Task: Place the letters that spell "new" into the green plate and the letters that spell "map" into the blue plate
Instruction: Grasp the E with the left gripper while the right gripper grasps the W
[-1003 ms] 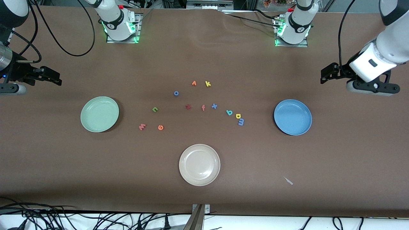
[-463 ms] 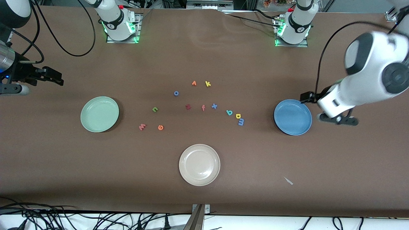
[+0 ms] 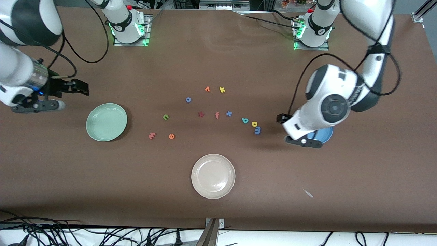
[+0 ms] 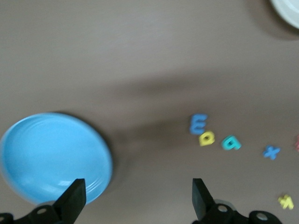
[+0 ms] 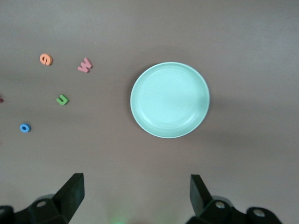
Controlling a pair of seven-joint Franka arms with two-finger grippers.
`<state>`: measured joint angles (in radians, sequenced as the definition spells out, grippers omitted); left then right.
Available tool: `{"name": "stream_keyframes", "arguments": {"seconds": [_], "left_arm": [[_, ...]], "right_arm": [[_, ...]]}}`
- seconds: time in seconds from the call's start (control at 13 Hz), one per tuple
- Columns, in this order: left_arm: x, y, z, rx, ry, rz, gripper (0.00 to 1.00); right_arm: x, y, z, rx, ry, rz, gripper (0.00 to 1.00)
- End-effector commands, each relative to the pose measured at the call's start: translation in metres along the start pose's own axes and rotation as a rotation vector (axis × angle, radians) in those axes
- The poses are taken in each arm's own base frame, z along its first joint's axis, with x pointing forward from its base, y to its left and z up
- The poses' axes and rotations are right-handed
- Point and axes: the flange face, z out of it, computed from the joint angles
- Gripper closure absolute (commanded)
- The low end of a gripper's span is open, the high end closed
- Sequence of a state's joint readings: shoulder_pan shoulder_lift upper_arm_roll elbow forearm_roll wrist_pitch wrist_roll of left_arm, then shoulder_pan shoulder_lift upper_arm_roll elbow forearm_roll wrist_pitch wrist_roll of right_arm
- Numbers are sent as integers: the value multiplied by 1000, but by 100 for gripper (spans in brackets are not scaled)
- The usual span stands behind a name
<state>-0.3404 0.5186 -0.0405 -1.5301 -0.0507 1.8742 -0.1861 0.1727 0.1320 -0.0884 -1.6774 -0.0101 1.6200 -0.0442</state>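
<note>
The green plate (image 3: 106, 122) (image 5: 169, 100) lies toward the right arm's end of the table. Beside it lie the green "n" (image 3: 165, 117) (image 5: 62, 99), salmon "w" (image 3: 152, 135) (image 5: 84, 65) and orange "e" (image 3: 171, 136) (image 5: 46, 59). My left arm covers most of the blue plate (image 3: 325, 135) (image 4: 51, 156). Blue "m" (image 3: 257, 130) (image 4: 198, 124), yellow "a" (image 3: 254, 124) (image 4: 207, 138) and teal "p" (image 3: 245, 120) (image 4: 231, 143) sit in a cluster. My left gripper (image 3: 280, 118) (image 4: 138, 200) hangs open over bare table between that plate and the "m". My right gripper (image 3: 78, 88) (image 5: 135, 196) is open and empty over bare table beside the green plate.
A beige plate (image 3: 213, 176) lies nearest the front camera. Other letters lie mid-table: blue "x" (image 3: 229, 113), salmon "f" (image 3: 217, 115), dark red "z" (image 3: 201, 114), blue "o" (image 3: 188, 99), yellow "k" (image 3: 222, 90) and an orange one (image 3: 207, 89). A small pale scrap (image 3: 308, 193) lies on the cloth.
My left arm has swung in from its end of the table, across the blue plate, toward the letters. My right gripper has moved in toward the green plate. No letter has moved.
</note>
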Motion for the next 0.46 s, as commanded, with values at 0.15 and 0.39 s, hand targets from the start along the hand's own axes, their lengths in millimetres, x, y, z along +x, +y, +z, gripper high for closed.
{"name": "stream_keyframes", "arguments": {"seconds": [0.15, 0.39], "left_arm": [[34, 52, 58, 11, 104, 50, 0], [32, 63, 88, 19, 85, 66, 0]], "right_arm": [[23, -20, 28, -10, -23, 27, 0], [48, -66, 60, -16, 9, 206, 0]]}}
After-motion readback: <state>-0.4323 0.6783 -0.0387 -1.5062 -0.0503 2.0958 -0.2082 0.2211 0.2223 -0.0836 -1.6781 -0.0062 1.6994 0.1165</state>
